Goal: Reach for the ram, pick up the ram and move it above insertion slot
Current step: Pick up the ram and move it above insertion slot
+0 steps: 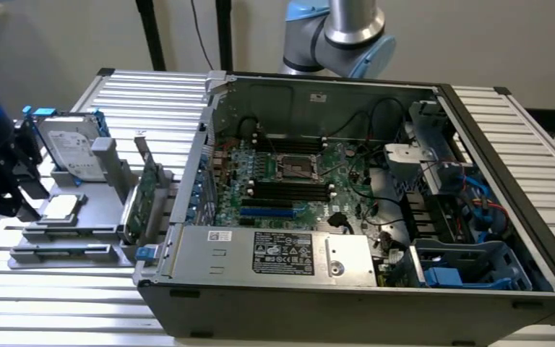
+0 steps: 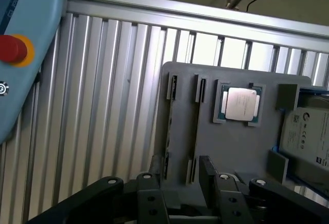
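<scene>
Wrist view: the tool (image 2: 181, 172) hangs spread over a gray tray (image 2: 231, 147) holding a processor chip (image 2: 239, 103).

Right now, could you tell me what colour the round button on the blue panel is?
Red button; wrist view shows it best.

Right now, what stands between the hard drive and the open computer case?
The upright green expansion card stands between the hard drive and the computer case, seen in the exterior view.

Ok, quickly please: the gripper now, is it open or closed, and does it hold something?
Gripper: open, holding nothing, fingers apart over the grey holder tray.
</scene>
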Controlling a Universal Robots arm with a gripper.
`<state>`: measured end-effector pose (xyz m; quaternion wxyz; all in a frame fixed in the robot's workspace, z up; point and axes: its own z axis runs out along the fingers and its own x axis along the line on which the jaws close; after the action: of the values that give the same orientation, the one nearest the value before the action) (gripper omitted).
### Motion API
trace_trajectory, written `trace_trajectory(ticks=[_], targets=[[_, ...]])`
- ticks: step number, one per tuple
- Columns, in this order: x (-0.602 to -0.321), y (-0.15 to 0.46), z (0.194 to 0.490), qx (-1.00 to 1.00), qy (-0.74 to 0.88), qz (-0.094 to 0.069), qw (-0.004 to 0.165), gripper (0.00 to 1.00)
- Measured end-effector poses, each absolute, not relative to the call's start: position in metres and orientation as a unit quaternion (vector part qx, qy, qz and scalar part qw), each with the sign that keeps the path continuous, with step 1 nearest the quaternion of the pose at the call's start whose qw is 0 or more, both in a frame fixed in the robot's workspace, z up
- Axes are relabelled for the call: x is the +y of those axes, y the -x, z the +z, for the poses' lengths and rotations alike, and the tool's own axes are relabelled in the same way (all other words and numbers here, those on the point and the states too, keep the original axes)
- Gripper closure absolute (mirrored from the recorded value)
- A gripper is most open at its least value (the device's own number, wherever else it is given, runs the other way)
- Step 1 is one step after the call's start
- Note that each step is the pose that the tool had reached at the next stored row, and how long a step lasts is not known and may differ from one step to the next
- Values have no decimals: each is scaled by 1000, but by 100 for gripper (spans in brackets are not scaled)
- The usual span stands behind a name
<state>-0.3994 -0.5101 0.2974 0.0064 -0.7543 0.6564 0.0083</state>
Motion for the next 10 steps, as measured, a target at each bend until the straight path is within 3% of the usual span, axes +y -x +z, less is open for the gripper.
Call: trace_trajectory(ticks=[10], targets=[[-510, 399, 279, 658, 753, 8, 6, 58]])
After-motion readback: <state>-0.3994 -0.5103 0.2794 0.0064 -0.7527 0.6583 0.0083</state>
